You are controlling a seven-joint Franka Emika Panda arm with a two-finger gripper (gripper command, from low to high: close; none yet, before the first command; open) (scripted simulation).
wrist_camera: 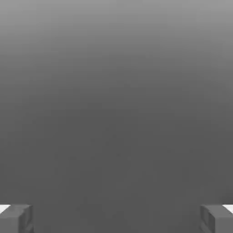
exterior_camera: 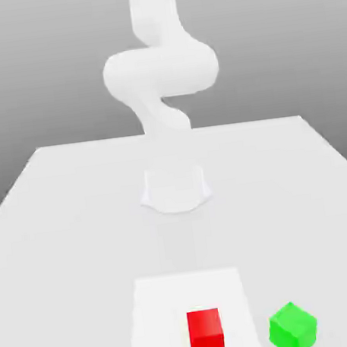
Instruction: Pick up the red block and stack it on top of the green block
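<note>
Red block point(exterior_camera: 206, 333) on white surface point(exterior_camera: 75, 219), green block point(exterior_camera: 293, 327) just beside it, fingers point(wrist_camera: 16, 218) spread wide, released, holding nothing

1. A white table point(exterior_camera: 78, 242) spreads across the exterior view, its top plain and smooth, narrowing toward the far edge.
2. A brighter white square patch point(exterior_camera: 160, 316) lies flat on the table's near part, toward the middle of the near edge.
3. A grey backdrop point(exterior_camera: 34, 71) rises behind the table, paler high up and darker near the table's far edge.
4. In the hand view, a plain grey gradient point(wrist_camera: 116, 100) lies ahead of the tool.
</note>
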